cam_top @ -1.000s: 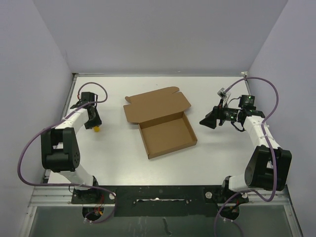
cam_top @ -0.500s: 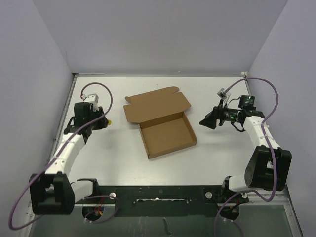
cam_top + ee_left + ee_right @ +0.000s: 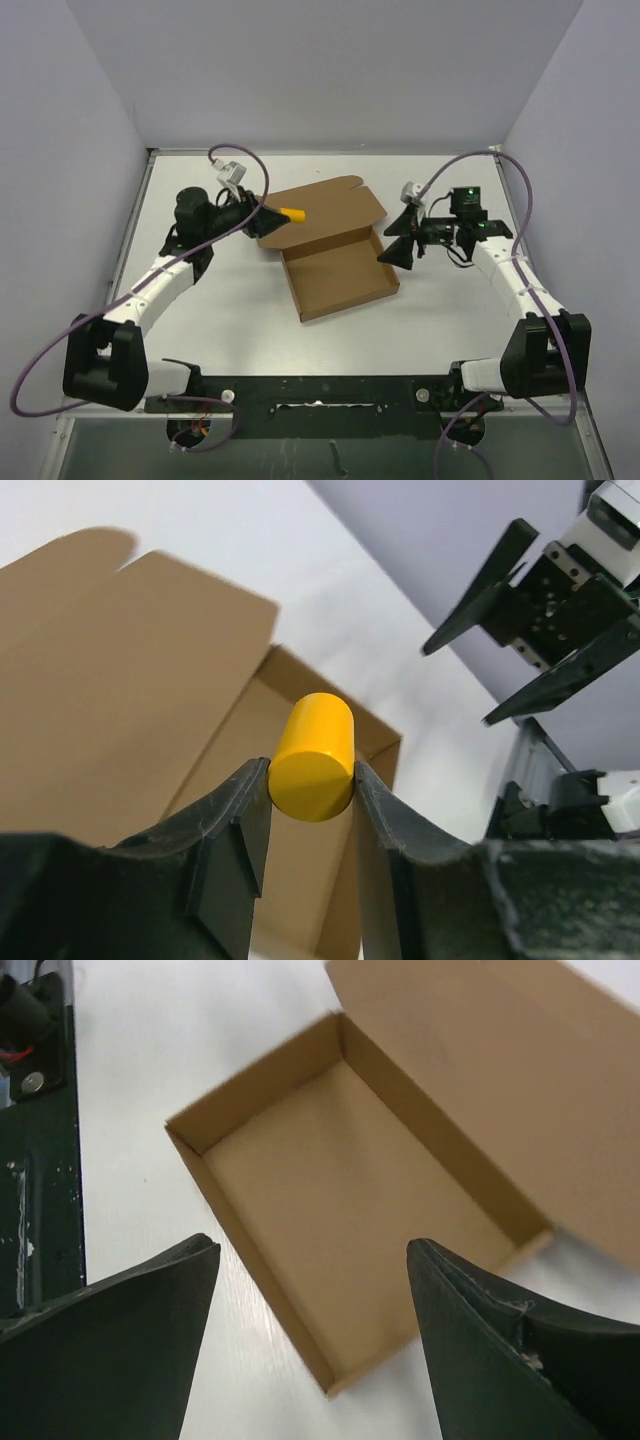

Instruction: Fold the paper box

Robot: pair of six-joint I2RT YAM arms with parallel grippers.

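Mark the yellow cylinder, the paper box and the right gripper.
yellow cylinder [image 3: 311,780]: left wrist view, on its flat end face.
paper box [image 3: 338,272]: top external view, on the bare tray floor.
right gripper [image 3: 312,1252]: right wrist view, midway between its open fingertips.

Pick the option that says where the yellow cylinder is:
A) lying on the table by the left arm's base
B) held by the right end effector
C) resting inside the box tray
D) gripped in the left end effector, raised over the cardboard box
D: the left wrist view shows the yellow cylinder pinched between the fingers of the left end effector, with the paper box beneath it.
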